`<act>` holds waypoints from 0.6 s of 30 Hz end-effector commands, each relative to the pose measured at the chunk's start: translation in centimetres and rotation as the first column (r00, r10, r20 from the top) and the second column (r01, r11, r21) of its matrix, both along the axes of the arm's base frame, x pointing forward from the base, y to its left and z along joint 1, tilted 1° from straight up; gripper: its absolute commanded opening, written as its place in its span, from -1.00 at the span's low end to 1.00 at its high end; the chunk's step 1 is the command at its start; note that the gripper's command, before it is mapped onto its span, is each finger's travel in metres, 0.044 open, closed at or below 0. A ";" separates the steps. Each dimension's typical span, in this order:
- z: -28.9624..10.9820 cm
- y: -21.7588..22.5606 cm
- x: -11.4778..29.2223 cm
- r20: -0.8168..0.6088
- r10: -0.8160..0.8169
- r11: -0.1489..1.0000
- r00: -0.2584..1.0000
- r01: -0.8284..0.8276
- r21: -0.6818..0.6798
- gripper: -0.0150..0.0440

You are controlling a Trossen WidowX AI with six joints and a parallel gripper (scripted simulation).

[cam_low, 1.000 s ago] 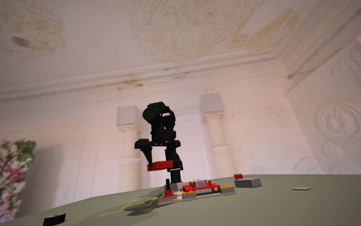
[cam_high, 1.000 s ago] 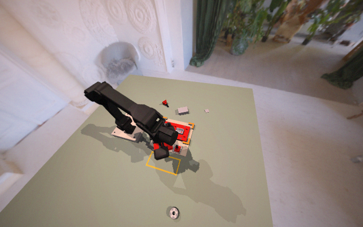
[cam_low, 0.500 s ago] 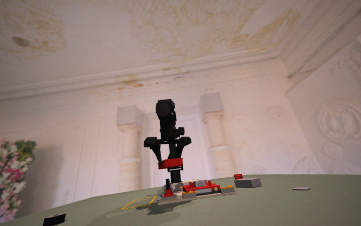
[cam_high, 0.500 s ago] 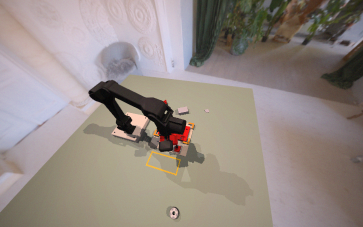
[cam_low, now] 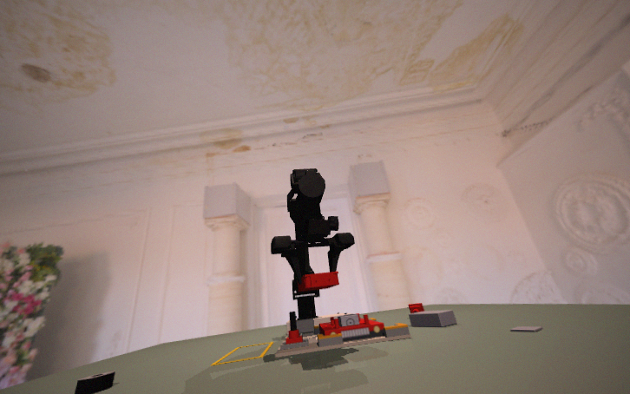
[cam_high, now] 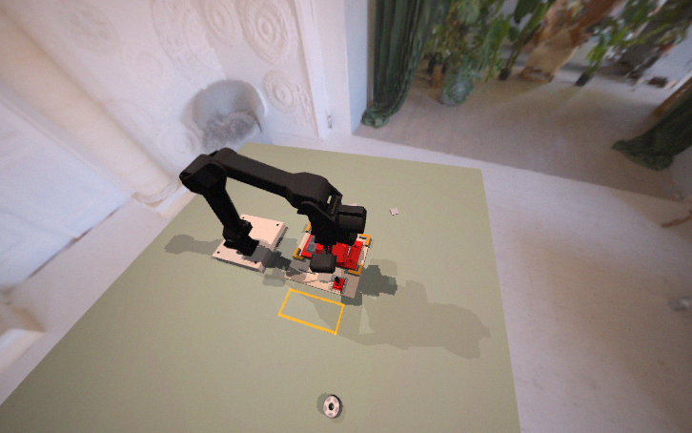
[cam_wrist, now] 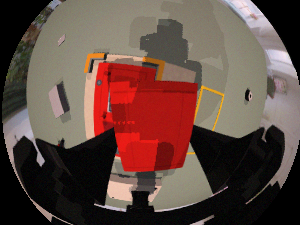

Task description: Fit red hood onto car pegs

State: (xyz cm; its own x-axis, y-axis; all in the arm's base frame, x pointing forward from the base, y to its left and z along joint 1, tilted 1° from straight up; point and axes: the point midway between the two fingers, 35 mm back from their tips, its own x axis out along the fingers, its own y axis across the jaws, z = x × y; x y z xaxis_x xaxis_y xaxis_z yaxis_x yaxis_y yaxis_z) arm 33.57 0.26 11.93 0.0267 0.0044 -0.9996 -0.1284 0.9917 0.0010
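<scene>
Hood hangs pinched between the two fingers of the gripper, well above the car chassis. In the exterior view we see the red shell held roughly level, with a clear gap of air down to the grey engine block. In the wrist view the hood covers most of the chassis, which peeks out at the hood's 9 o'clock side, so we judge the shell sits offset toward 3 o'clock from the deck.

Main risk, as we read it: lowering with that offset. Pegs are too small to make out in any view, so we cannot check hole-to-peg alignment; if holes miss, the corner bosses land on peg tops and the hood sits tilted instead of flat. A slight yaw looks possible in the wrist view too, since the hood edges and the orange jig corners do not run quite parallel; fisheye distortion may account for that.

Second risk: the hood underside catching the engine block on the way down and slipping in the grip.

Third: the small red piece on the jig plate at the chassis's 6 o'clock in the top view sits near the descent path; a finger could clip it.

Last: on release, fingers dragging the shell up or sideways if they open late.
</scene>
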 end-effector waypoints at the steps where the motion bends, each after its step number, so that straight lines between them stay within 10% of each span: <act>1: -0.1 1.3 0.5 -0.004 -0.045 0.999 0.999 0.045 -0.001 -0.49; 18: -0.2 5.0 1.5 -0.007 -0.198 0.980 0.980 0.199 0.003 -0.49</act>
